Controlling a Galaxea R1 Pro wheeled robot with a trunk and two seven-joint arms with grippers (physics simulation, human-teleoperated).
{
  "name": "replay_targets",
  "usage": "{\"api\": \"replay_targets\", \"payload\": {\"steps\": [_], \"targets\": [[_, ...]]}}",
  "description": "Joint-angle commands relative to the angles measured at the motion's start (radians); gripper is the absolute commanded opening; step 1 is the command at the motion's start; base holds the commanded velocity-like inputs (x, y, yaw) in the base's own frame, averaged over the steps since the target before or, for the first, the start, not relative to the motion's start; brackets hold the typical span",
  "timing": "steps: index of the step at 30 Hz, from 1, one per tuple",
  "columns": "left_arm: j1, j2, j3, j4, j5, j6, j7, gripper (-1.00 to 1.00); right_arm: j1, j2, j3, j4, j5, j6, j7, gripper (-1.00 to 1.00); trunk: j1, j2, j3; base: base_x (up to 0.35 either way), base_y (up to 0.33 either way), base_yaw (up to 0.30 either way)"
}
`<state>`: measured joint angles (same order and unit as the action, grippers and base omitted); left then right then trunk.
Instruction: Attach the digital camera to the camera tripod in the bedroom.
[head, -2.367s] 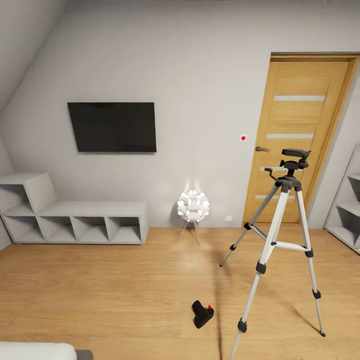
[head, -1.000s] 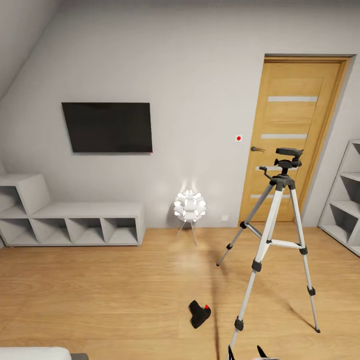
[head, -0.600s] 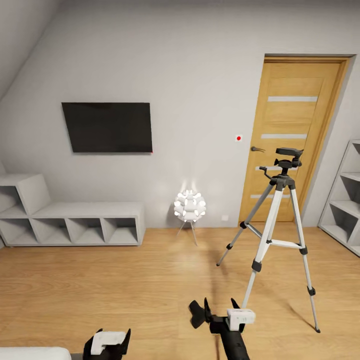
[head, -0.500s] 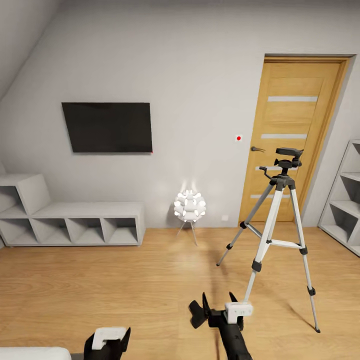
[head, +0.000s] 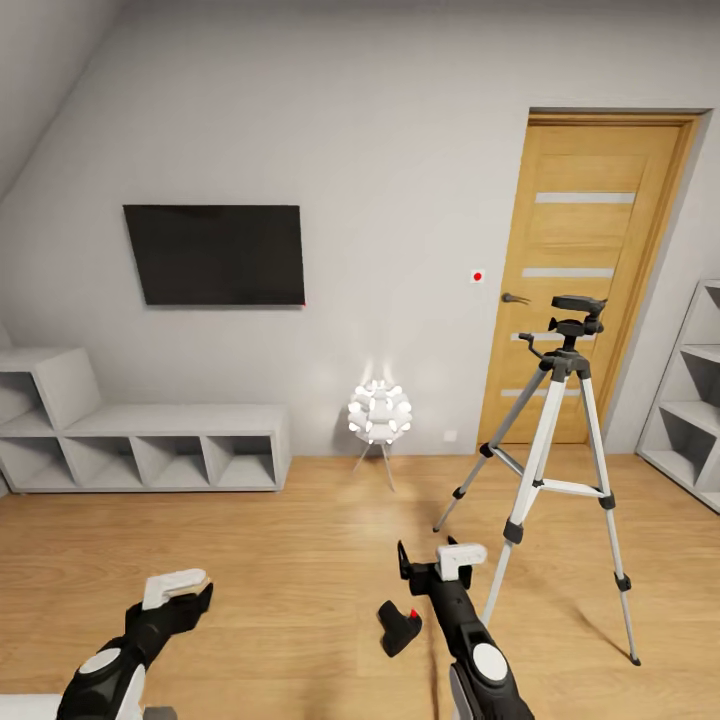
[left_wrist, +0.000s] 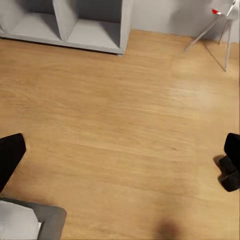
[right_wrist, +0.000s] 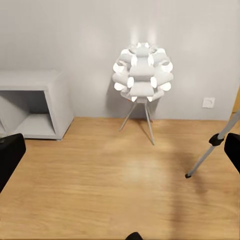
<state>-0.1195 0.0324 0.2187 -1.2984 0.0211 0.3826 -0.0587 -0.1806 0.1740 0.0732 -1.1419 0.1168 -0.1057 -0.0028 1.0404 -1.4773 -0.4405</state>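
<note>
The digital camera (head: 400, 628), small and black with a red button, lies on the wood floor close to the tripod's near leg. The camera tripod (head: 558, 452) stands at the right before the door, its black pan head (head: 578, 312) bare. My right gripper (head: 428, 562) hovers open just beyond and above the camera, apart from it. My left gripper (head: 180, 592) is open over bare floor at the lower left. The left wrist view has the camera (left_wrist: 230, 175) at its edge beside one fingertip (left_wrist: 233, 144). A tripod leg (right_wrist: 214, 146) crosses the right wrist view.
A glowing white ball lamp (head: 380, 412) on thin legs stands by the far wall. Low grey cube shelves (head: 150, 445) run along the left, a wall TV (head: 214, 254) hangs above them, a wooden door (head: 590, 270) is behind the tripod, and a grey shelf (head: 690, 400) stands at the right edge.
Both arms have come up into view and reached forward. The right gripper moved past the camera, which it was covering and which now shows again. The camera and tripod have not moved.
</note>
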Motion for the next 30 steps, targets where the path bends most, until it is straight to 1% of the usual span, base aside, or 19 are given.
{"api": "replay_targets", "payload": {"steps": [1, 3, 5, 8, 13, 21, 30], "targets": [[-0.014, 0.005, 0.011, 0.001, 0.003, 0.017, -0.006, 1.00, -0.002, 0.000, -0.001, 0.004, 0.010, -0.001, 0.000, 1.00, 0.000, -0.001, -0.001, 0.000, 0.000, 0.000], [-0.050, 0.026, 0.032, 0.005, 0.004, 0.043, -0.007, 1.00, -0.005, 0.000, -0.001, 0.017, 0.010, -0.001, 0.000, 1.00, 0.000, -0.001, -0.001, 0.000, 0.000, 0.000], [-0.063, 0.035, 0.037, 0.006, 0.004, 0.051, -0.008, 1.00, -0.006, 0.000, -0.002, 0.023, 0.011, 0.000, 0.000, 1.00, 0.000, -0.001, -0.001, 0.000, 0.000, 0.000], [-0.072, 0.042, 0.033, 0.018, 0.003, 0.057, -0.010, 1.00, -0.006, 0.000, -0.003, 0.033, 0.011, -0.002, 0.000, 1.00, 0.000, -0.001, -0.001, 0.000, 0.000, 0.000], [-0.074, 0.047, 0.032, 0.043, 0.002, 0.059, -0.012, 1.00, -0.006, 0.000, -0.005, 0.044, 0.013, -0.016, 0.000, 1.00, 0.000, -0.001, -0.001, 0.000, 0.000, 0.000], [-0.074, 0.046, 0.032, 0.069, 0.000, 0.059, -0.012, 1.00, -0.006, 0.000, -0.006, 0.042, 0.013, -0.039, 0.000, 1.00, 0.000, -0.001, -0.001, 0.025, 0.001, 0.000], [-0.074, 0.046, 0.031, 0.083, -0.001, 0.059, -0.012, 1.00, -0.006, 0.000, -0.007, 0.043, 0.014, -0.045, -0.001, 1.00, 0.000, -0.001, -0.001, 0.266, 0.134, 0.000]]}}
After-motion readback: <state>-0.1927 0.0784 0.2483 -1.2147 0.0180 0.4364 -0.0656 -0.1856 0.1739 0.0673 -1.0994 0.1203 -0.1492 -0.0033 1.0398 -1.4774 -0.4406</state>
